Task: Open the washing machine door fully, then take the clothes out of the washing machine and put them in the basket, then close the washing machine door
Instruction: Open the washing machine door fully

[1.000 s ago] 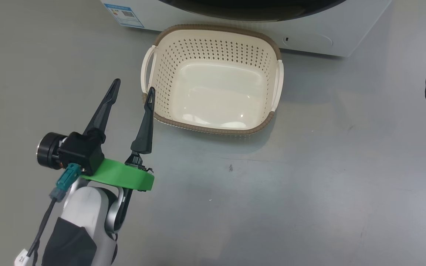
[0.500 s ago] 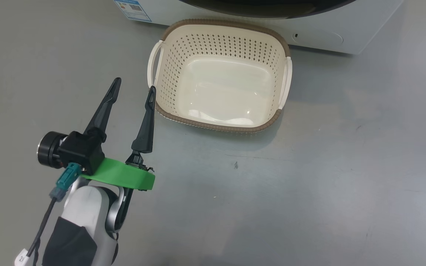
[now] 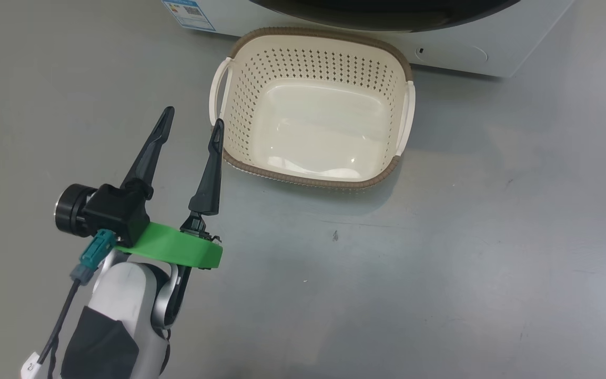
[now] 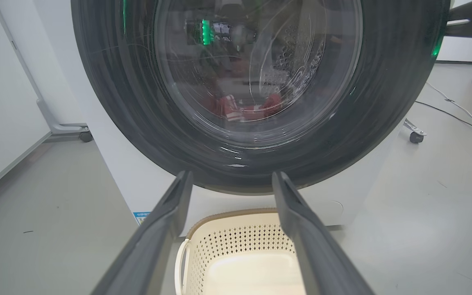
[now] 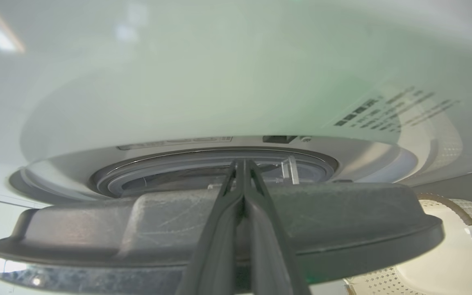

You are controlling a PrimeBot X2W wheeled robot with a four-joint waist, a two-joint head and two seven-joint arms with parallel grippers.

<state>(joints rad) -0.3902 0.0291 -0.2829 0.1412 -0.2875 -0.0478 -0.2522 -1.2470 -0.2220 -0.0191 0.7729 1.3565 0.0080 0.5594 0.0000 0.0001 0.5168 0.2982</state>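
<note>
Between the earliest head view and now the whole picture slid, so the camera turned; since the middle one, the left gripper (image 3: 193,117) has stayed practically still. It hangs spread wide and empty at lower left, one fingertip just beside the near left corner of the basket (image 3: 308,181).

That empty basket sits on the floor against the washing machine (image 3: 492,37), right under the washing machine door (image 3: 387,13), a dark sliver along the top edge. In the left wrist view, the clothes (image 4: 240,108) show as red patches low behind the glass, still in the drum.

In the right wrist view, the right gripper (image 5: 242,164) has its fingers pressed together with nothing between them, reaching across the door's thick edge toward the grey gasket (image 5: 158,180).

The door looks only ajar. Pressed-together fingers have no real hold on the glossy rim, so they could slip off mid-swing and leave it partly open; the left fingertip could also nudge the basket.

Hinge and handle are out of sight, the opening angle is hard to judge, and reflections blur the garments.
</note>
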